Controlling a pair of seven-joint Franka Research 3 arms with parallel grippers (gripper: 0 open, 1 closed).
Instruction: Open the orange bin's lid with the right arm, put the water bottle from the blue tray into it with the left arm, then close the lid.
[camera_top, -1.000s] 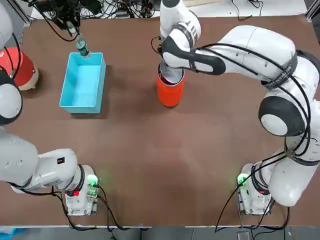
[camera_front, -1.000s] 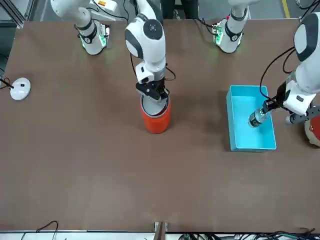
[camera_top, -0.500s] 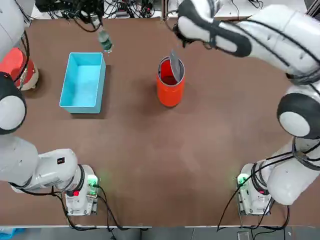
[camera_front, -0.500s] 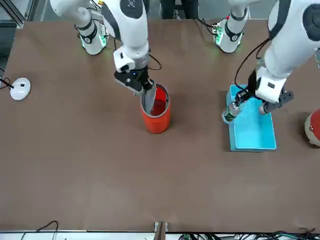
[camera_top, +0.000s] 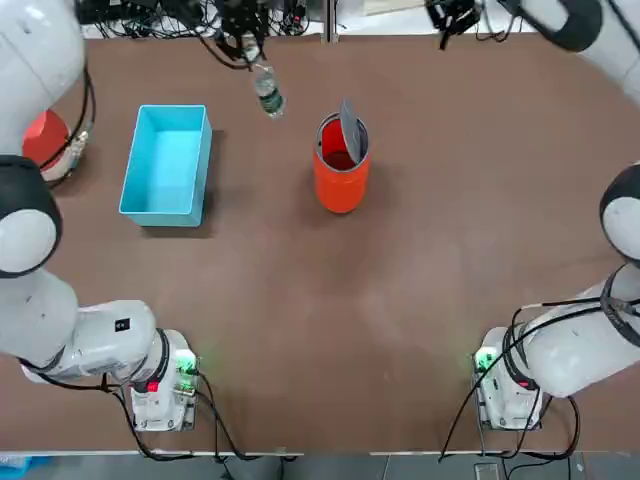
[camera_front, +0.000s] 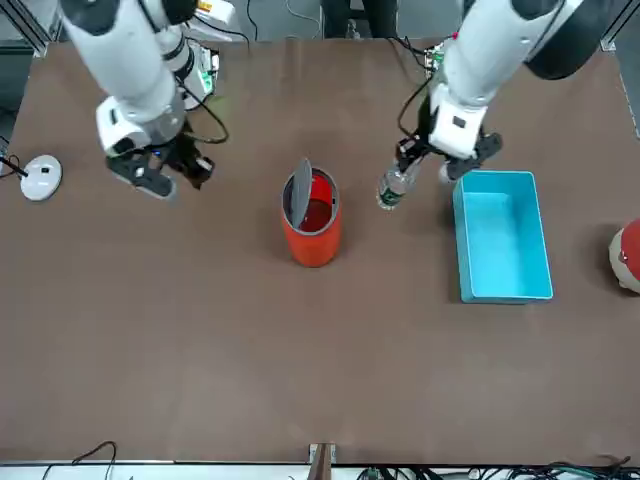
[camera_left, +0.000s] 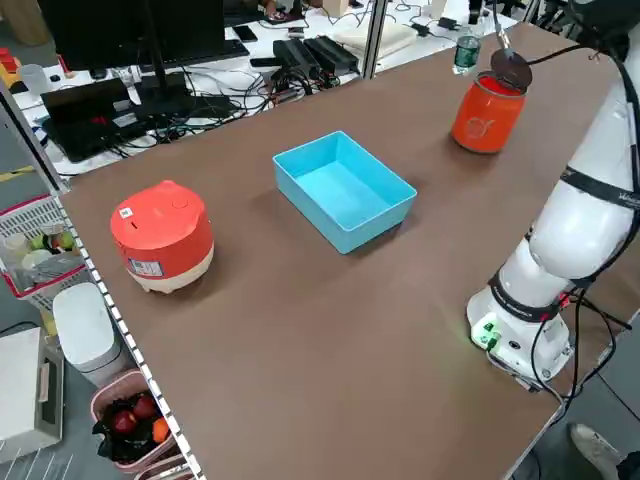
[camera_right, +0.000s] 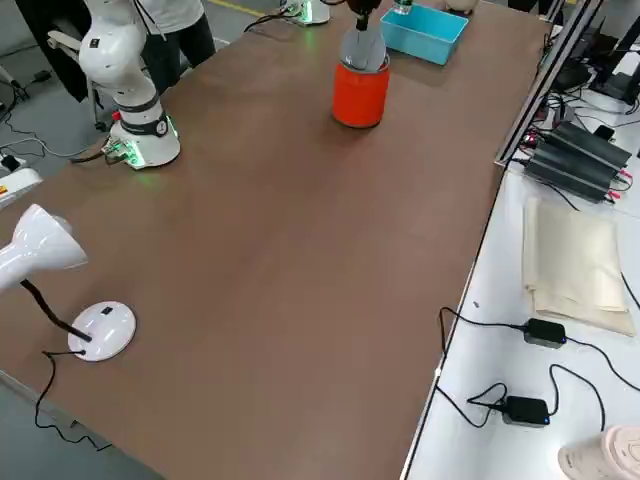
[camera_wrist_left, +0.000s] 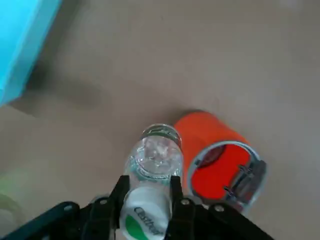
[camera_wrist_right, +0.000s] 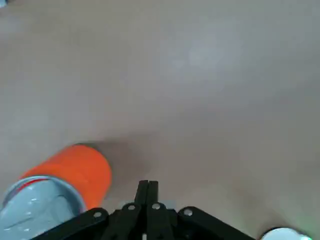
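The orange bin (camera_top: 341, 175) stands mid-table with its round grey lid (camera_top: 350, 128) tipped upright and the red inside showing. My left gripper (camera_front: 428, 160) is shut on the cap end of the clear water bottle (camera_front: 392, 189). It holds the bottle tilted in the air between the blue tray (camera_top: 165, 163) and the bin. The left wrist view shows the bottle (camera_wrist_left: 154, 165) between the fingers, right beside the bin's open mouth (camera_wrist_left: 220, 167). My right gripper (camera_front: 162, 180) is shut on nothing and hangs well clear of the bin (camera_front: 312, 228), out towards my right.
A red-and-white rounded object (camera_left: 160, 236) sits on my left past the tray (camera_left: 345, 190). A white lamp base (camera_front: 40, 178) rests near the table edge beyond my right gripper. Cables and equipment line the far edge.
My left gripper carried the bottle from over the tray to beside the bin. My right gripper tipped the lid up and swung away to my right. The lid stays upright.
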